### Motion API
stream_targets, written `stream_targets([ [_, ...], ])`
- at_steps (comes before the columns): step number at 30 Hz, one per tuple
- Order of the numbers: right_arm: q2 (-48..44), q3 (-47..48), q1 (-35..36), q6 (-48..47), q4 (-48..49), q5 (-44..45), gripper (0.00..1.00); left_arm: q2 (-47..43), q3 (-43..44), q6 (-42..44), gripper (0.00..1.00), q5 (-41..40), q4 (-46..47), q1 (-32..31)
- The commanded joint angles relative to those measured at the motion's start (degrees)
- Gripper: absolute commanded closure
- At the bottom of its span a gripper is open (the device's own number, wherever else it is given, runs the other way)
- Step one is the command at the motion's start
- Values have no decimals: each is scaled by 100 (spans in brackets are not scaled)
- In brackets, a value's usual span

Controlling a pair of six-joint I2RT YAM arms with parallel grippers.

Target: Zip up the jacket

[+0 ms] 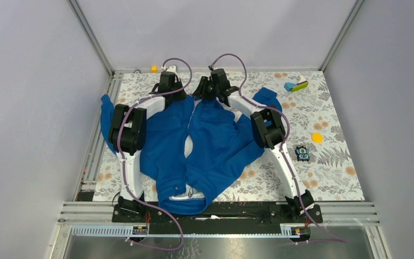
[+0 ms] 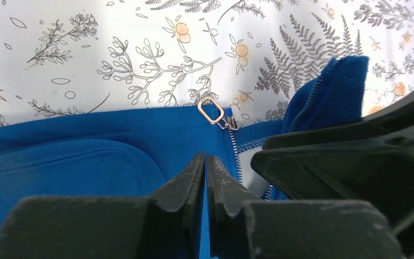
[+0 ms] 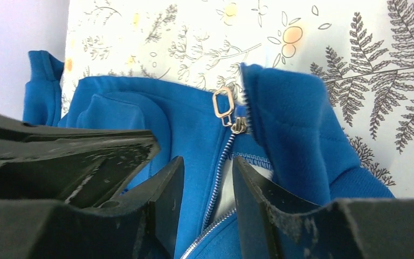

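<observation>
1. Closest to the lens, my left gripper (image 2: 205, 160) has its fingers nearly together, with only a thin slit between them. Whether they pinch cloth I cannot tell.
2. It sits low over the jacket (image 1: 210, 145), which lies spread on the table (image 1: 329, 178), collar at the near edge and hem far.
3. Just beyond those tips, at the far hem, the silver pull (image 2: 212, 109) lies flat.
4. Down the jacket's middle the front panels gape, showing white lining.
5. My right gripper (image 3: 207, 160) has its jaws apart, straddling the zipper teeth (image 3: 218, 178) and holding nothing I can see.
6. Right of the jacket, clear of it, lie a blue block (image 1: 296, 86), a yellow disc (image 1: 317, 137) and a black toy (image 1: 302, 154).
</observation>
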Motion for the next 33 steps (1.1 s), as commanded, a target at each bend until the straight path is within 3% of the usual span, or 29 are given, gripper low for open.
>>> stream_targets([
  [1, 340, 657, 124, 163, -637, 115, 55, -501, -122, -52, 87, 177, 567, 53],
  [12, 692, 928, 193, 458, -550, 14, 68, -672, -325, -53, 85, 96, 696, 69],
  [19, 789, 1315, 190, 159, -386, -71, 94, -835, -436, -215, 85, 332, 791, 161],
  [21, 746, 1399, 188, -114, -385, -186, 100, -960, -535, -368, 81, 539, 877, 246],
  [27, 144, 1432, 214, -1425, -764, -1127, 100, -1586, -1198, -938, 65, 1616, 1389, 728],
  [33, -352, 1930, 274, -2614, -2242, -1975, 100, -2479, -2504, -2160, 43, 3041, 3081, 1455],
])
